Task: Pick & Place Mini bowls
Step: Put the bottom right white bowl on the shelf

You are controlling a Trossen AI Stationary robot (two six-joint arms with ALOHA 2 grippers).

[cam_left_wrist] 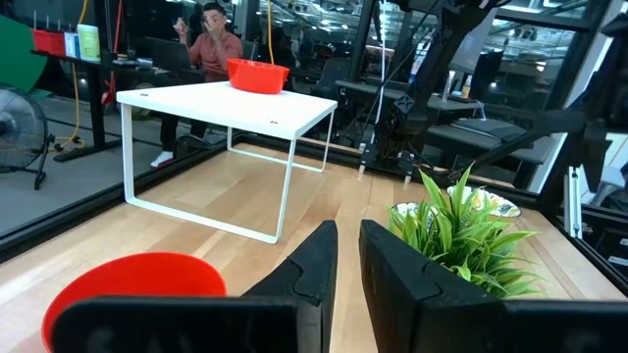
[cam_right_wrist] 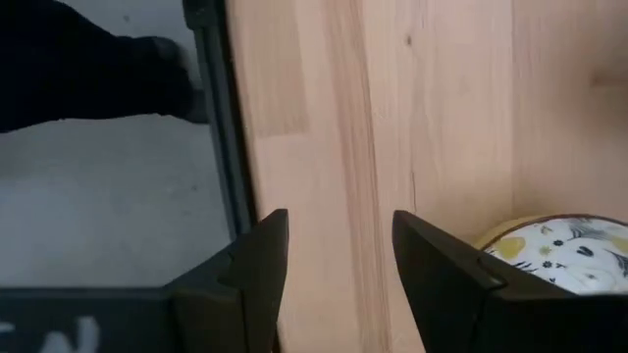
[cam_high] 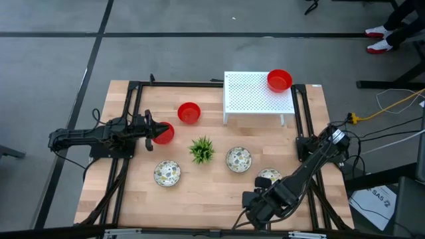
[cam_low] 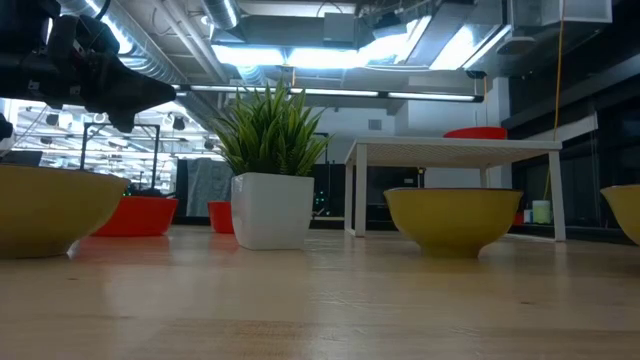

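The left hand (cam_high: 158,130) hovers over a glossy red round bowl (cam_high: 163,133) at the left of the wooden tabletop (cam_high: 199,186), its fingers nearly closed and empty. Just beyond it sits a second red bowl (cam_high: 189,112); a third red bowl (cam_high: 279,80) rests on the white perforated stand (cam_high: 252,96). The right hand (cam_right_wrist: 334,265), partly open and empty, moves at the near edge beside a cream speckled bowl (cam_right_wrist: 559,253).
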